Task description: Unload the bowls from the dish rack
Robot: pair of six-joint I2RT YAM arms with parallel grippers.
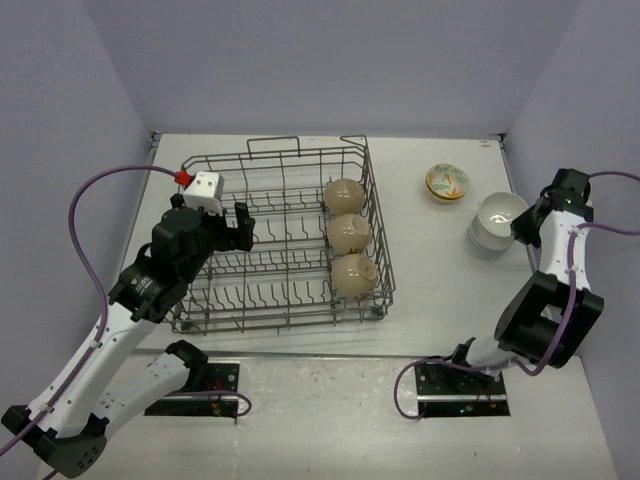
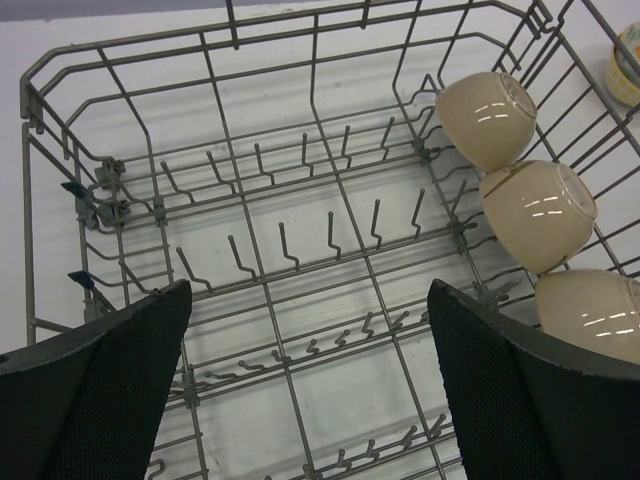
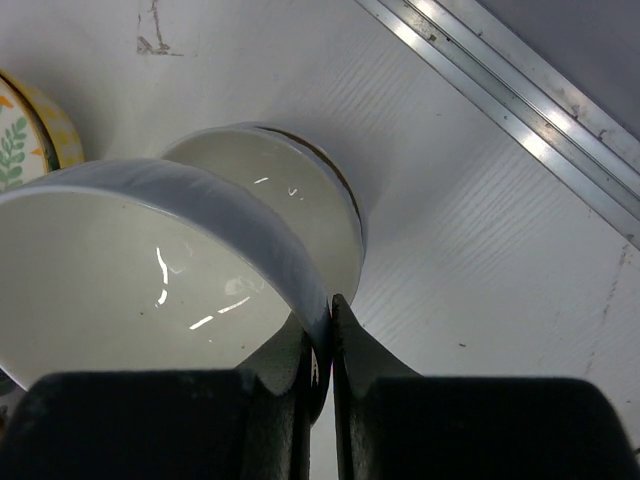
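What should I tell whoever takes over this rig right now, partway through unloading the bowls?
Left gripper: open, empty, over the left side of the dish rack.
Right gripper: shut on the rim of a white bowl, at the white stack on the table right of the rack.
Done: yellow bowl stands upright on the table beside the stack; the white ones are out of the rack.
Left: release the held bowl, then move the three beige bowls lined up along the rack's right side.
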